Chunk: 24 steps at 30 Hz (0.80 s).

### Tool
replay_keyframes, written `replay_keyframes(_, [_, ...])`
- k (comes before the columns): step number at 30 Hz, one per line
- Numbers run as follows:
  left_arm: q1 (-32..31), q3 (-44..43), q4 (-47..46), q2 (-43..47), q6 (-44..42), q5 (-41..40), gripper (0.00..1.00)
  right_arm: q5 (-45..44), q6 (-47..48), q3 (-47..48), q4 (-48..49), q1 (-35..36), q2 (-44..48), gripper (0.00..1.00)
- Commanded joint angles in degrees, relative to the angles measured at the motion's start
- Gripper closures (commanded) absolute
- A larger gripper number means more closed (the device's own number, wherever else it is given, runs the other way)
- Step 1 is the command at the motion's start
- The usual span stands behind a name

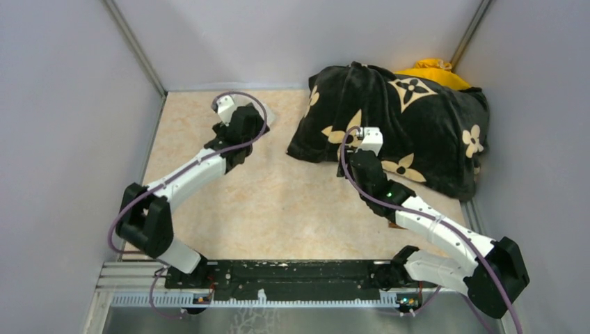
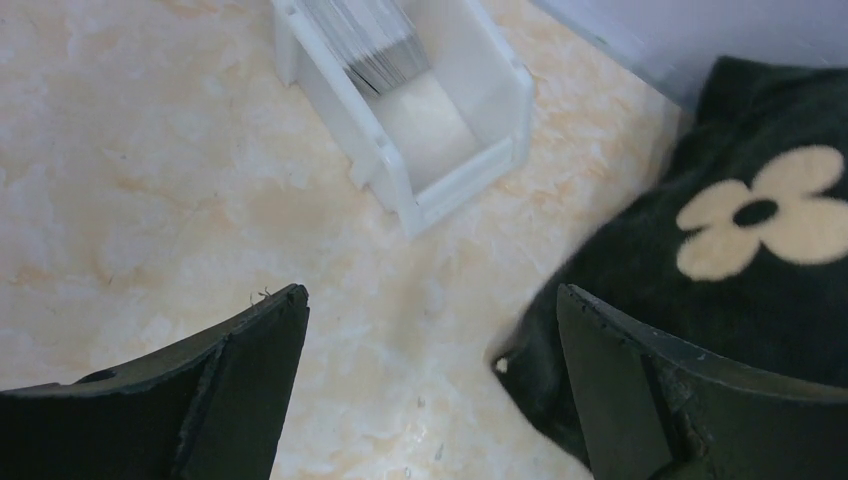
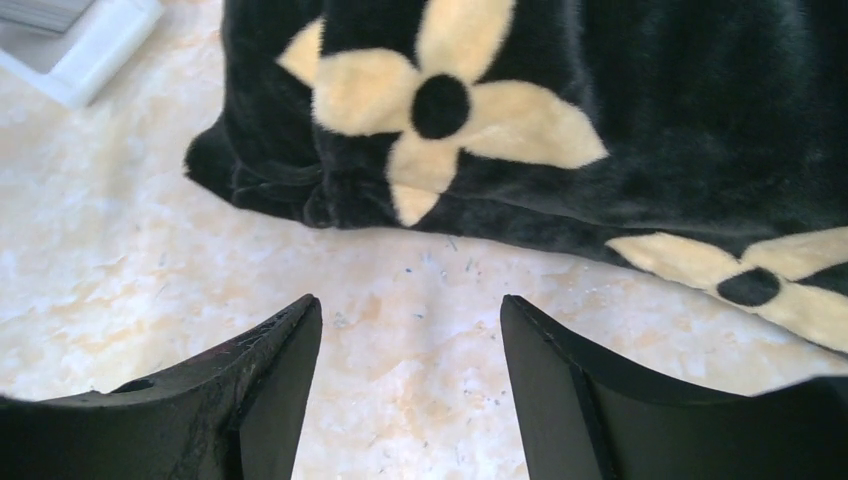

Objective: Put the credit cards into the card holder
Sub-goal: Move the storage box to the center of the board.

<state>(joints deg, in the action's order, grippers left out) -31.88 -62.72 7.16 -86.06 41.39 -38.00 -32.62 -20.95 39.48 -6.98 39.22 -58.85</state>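
A stack of greyish credit cards [image 2: 378, 42] stands on edge in a white plastic tray [image 2: 470, 165] on the marbled table. The cards' edge also shows at the top left of the right wrist view [image 3: 35, 10], in the tray [image 3: 90, 55]. My left gripper [image 2: 430, 300] is open and empty, hovering just short of the tray; from above it sits at the far left-centre [image 1: 256, 118]. My right gripper [image 3: 410, 305] is open and empty over bare table, at the near edge of the blanket [image 1: 356, 145]. The brown card holder is not in view.
A black plush blanket with cream flowers [image 1: 410, 125] is heaped at the far right; it also shows in the left wrist view [image 2: 740, 260] and the right wrist view [image 3: 560, 110]. A yellow item [image 1: 433, 72] peeks out behind it. Grey walls enclose the table.
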Motion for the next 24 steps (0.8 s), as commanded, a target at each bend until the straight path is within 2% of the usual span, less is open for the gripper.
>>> replay_keyframes(1, [5.95,-7.43,6.85,-7.66,6.83,5.05,0.01,1.36,1.92,3.83,0.35,2.24,1.61,0.35])
replay_keyframes(4, [8.54,-10.7,7.64,-12.79,7.89,8.03,0.01,0.5,2.1,3.25,0.51,3.56,1.91,0.36])
replay_keyframes(12, [9.57,-19.07,8.08,-22.74,8.07,9.08,0.02,1.47,3.48,1.76,3.09,5.73,0.96,0.37])
replay_keyframes(24, [10.89,-27.52,11.82,-30.48,7.96,5.34,0.04,1.92,4.85,0.88,2.56,6.09,2.75,0.38])
